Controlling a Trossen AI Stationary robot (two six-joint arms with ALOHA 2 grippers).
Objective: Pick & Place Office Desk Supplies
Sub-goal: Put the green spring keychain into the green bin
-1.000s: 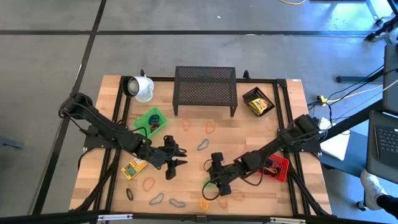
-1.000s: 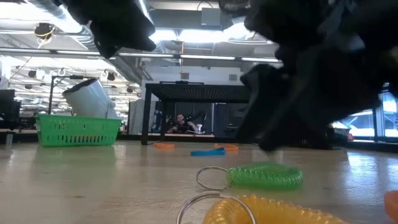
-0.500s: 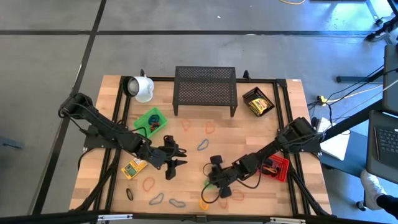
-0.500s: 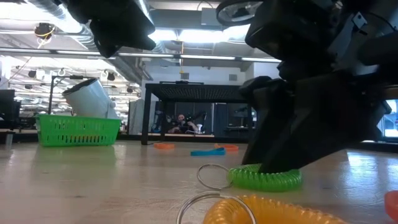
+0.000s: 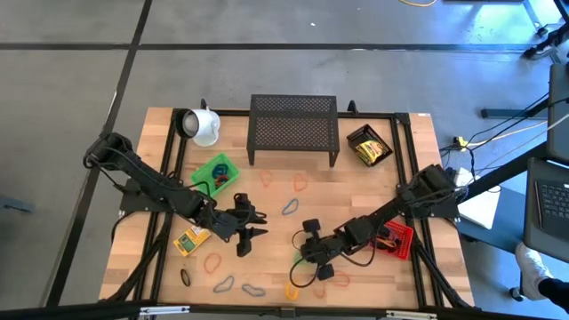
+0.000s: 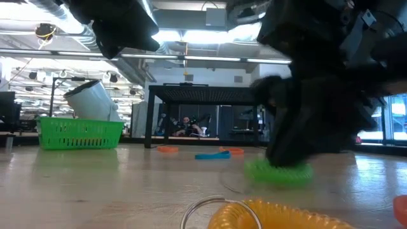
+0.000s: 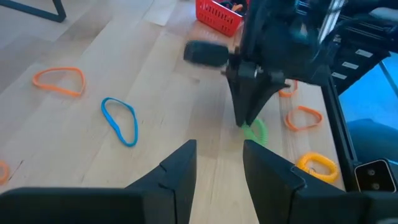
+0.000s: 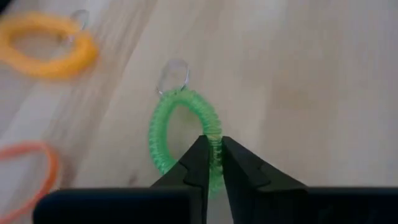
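Observation:
A green coiled loop [image 8: 163, 127] with a metal ring [image 8: 173, 76] at its far end lies on the wooden table near the front middle [image 5: 298, 260]. My right gripper [image 8: 211, 155] is shut on it [image 5: 308, 253]. My left gripper [image 5: 253, 224] hangs open above the table left of centre, nothing between its fingers [image 7: 217, 158]. A flat yellow box [image 5: 190, 240] lies to its left. Other loops lie about: yellow [image 6: 267, 216], blue [image 7: 119, 119], orange [image 7: 59, 81]. My right gripper pinches one side of the green loop's coil [image 8: 214, 134] between its two fingertips, coming slanting down from the table's right. The fingers lie across the coil. The loop stays about flat at the table top; whether it is lifted clear I cannot tell.
A black mesh shelf [image 5: 293, 129] and a white mug [image 5: 203, 126] stand at the far edge. A green basket [image 5: 216, 172] sits left of centre, a red basket [image 5: 396, 238] at the right, a black tray [image 5: 369, 147] at the far right. Loops lie along the front edge.
My right gripper has come down onto the green loop and shut on its coil. The loop has shifted a little on the table, and in the low view its metal ring no longer shows.

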